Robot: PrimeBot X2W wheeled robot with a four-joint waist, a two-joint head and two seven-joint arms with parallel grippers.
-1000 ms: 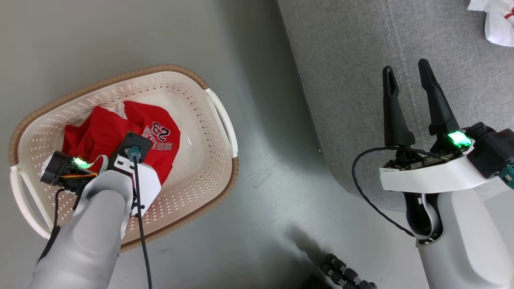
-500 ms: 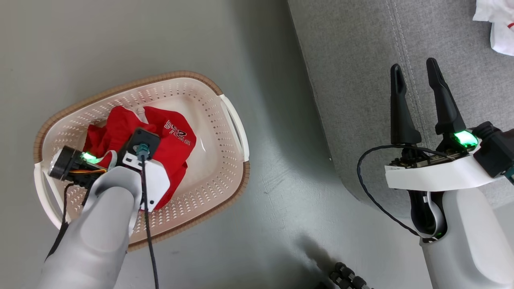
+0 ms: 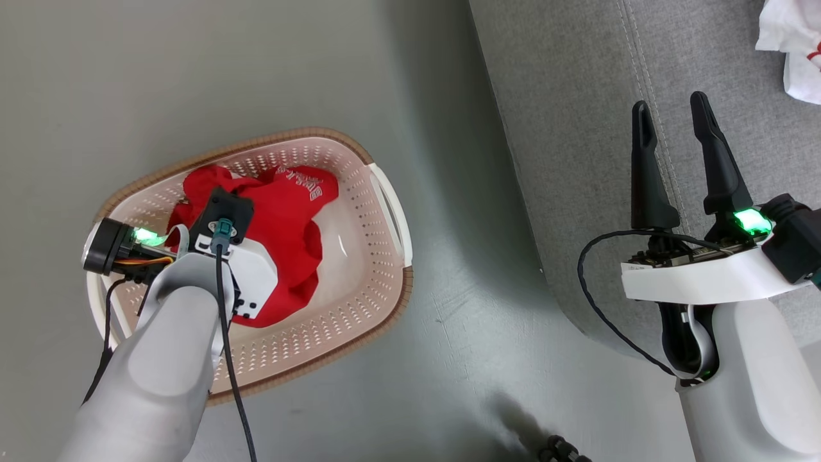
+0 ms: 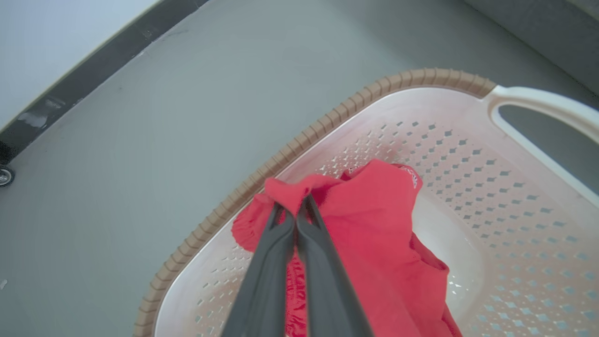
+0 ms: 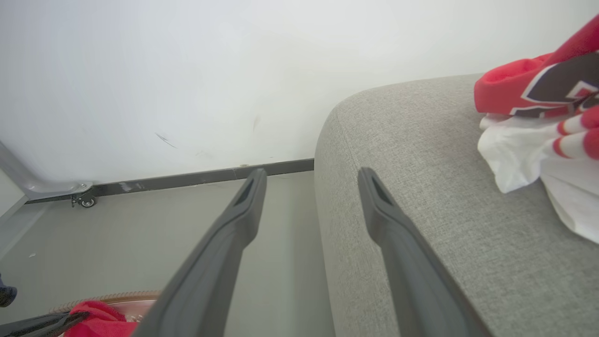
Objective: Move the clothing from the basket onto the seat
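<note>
The basket (image 3: 290, 136) is cream-white with a brown rim and stands on the grey floor at the left. In it lies red clothing (image 3: 288, 215), bunched, with white lettering near its far edge. My left gripper (image 4: 293, 206) points down into the basket, shut on a fold of the red clothing (image 4: 374, 224); in the head view its wrist hides the fingers. My right gripper (image 3: 670, 102) is open and holds nothing above the grey seat (image 3: 577, 128), near its left edge. More clothing (image 3: 792, 51), white with red trim, lies on the seat at the far right, seen also as clothing (image 5: 538, 117).
Bare grey floor separates the basket's rim (image 4: 327, 117) from the seat's rounded corner (image 5: 337, 121). A white wall with a dark baseboard (image 5: 187, 178) runs behind. A small caster wheel (image 5: 86, 202) stands by it. A black ribbed object (image 3: 564, 452) lies at the bottom edge.
The head camera has shifted, so the whole picture slid right and down. The left gripper has pulled the red clothing up and together; its lettering moved toward the basket's far rim. The right gripper stays open.
</note>
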